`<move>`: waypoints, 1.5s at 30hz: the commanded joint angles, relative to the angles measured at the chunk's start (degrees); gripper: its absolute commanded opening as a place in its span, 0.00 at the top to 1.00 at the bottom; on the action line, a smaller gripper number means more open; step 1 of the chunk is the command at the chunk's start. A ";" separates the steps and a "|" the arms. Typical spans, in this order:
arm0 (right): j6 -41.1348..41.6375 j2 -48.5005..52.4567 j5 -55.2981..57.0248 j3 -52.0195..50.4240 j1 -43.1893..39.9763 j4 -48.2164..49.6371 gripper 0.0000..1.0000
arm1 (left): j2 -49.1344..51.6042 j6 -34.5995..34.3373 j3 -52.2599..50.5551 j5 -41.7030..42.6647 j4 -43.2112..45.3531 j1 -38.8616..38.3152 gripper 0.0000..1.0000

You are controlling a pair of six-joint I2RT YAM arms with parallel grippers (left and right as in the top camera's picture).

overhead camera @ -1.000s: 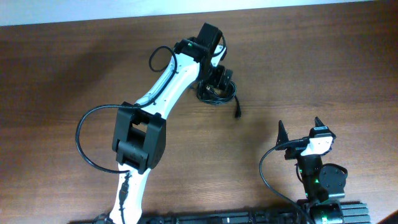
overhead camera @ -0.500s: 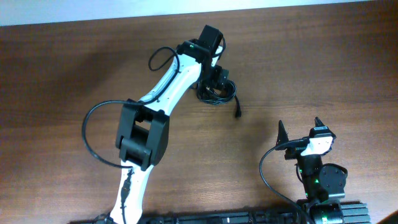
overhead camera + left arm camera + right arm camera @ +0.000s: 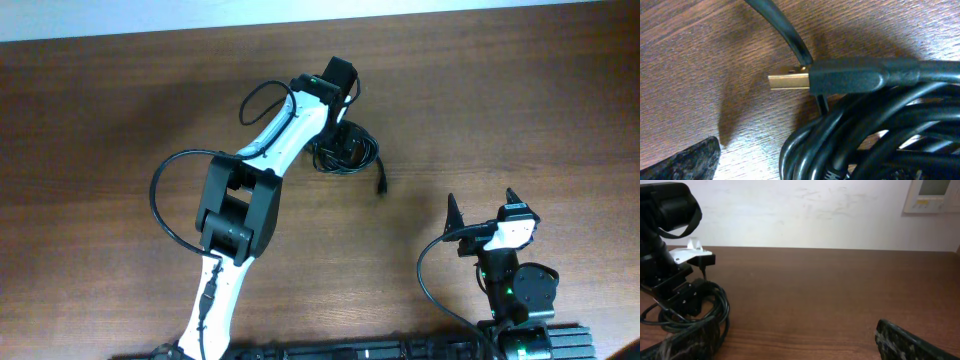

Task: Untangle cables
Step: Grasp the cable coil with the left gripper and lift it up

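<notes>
The cables [image 3: 358, 153] lie as a small black coiled bundle on the wooden table, with one loose plug end [image 3: 381, 183] trailing toward the front. My left gripper [image 3: 338, 140] is down on the bundle's left side. In the left wrist view the coils [image 3: 865, 135] fill the right half, and a plug with a gold metal end [image 3: 790, 80] lies across them. One finger [image 3: 685, 160] shows at the lower left with bare table between it and the coils; the other finger is hidden. My right gripper [image 3: 483, 205] stands open near the front right, far from the bundle [image 3: 702, 305].
The brown wooden table [image 3: 500, 90] runs to a pale wall at the back. The left arm's own thick black wires [image 3: 165, 215] loop out beside its links. The right arm's base [image 3: 520, 290] sits at the front right edge.
The left arm's elbow has swung right and its wrist has come down closer onto the bundle. The right arm has not moved.
</notes>
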 commanded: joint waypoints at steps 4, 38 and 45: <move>0.24 -0.11 1.11 -0.26 0.31 -0.37 0.01 | 1.49 0.00 0.35 -1.29 1.86 -0.13 0.66; 0.24 -0.11 1.09 -0.26 0.31 -0.39 0.01 | -21.90 31.04 1.70 5.44 -0.13 -5.38 1.00; 0.24 -0.11 1.11 -0.26 0.31 -0.37 0.01 | -26.08 36.89 1.73 5.20 -1.90 -7.02 1.00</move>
